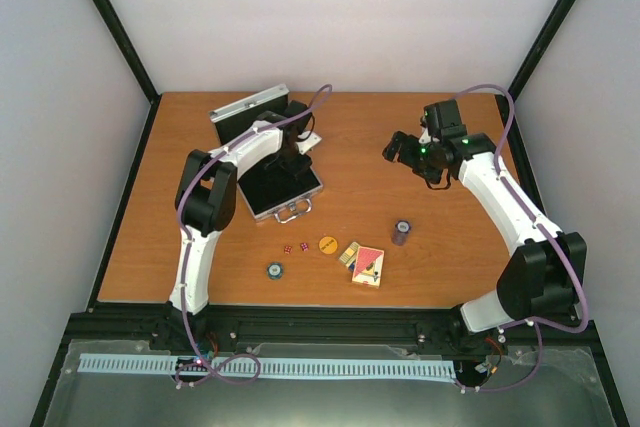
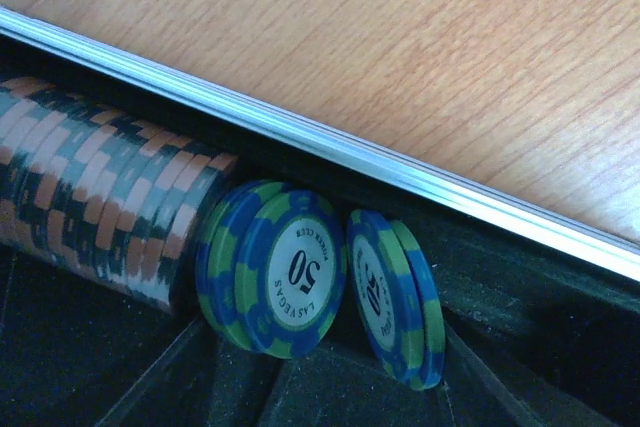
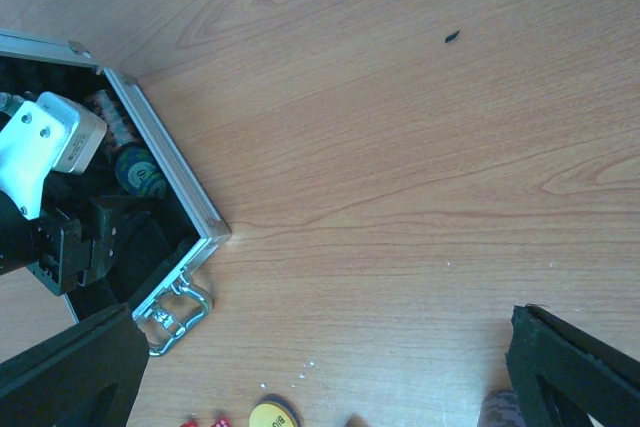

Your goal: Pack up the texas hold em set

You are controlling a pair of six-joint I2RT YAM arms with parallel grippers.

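The silver case (image 1: 275, 192) is laid open on the left half of the wooden table (image 1: 430, 277). Its lid (image 1: 250, 107) is propped up behind it toward the far edge, and its handle (image 1: 294, 211) is turned toward the arms. Inside the black lining, a row of orange-and-dark chips (image 2: 100, 202) is seen lying on edge along the aluminium rim (image 2: 380, 162). Just beside the end of that row, two pairs of blue-and-green chips (image 2: 290, 282) marked 50 are stood on edge, with a slight gap between the pairs. The left gripper (image 1: 296, 155) is positioned down inside the case over these chips. Only dim dark shapes are shown at the bottom of its own camera view, and its fingers are about half open, but it cannot be told whether any chip is touched.

The rest of the set is spread on the table in front of the case. Two red dice (image 1: 296, 247) are placed near the handle, with the orange round button (image 1: 328, 244) just beside them to the right. A single blue chip (image 1: 275, 270) is set nearer the arms. Right of the button, two card decks (image 1: 367, 265) are laid close together, and a short chip stack (image 1: 402, 232) is stood a little beyond them.

The right gripper (image 1: 402, 147) is held above bare table, well apart from the case and the loose pieces. Its fingers (image 3: 575, 367) are spread wide, and nothing is held between them.
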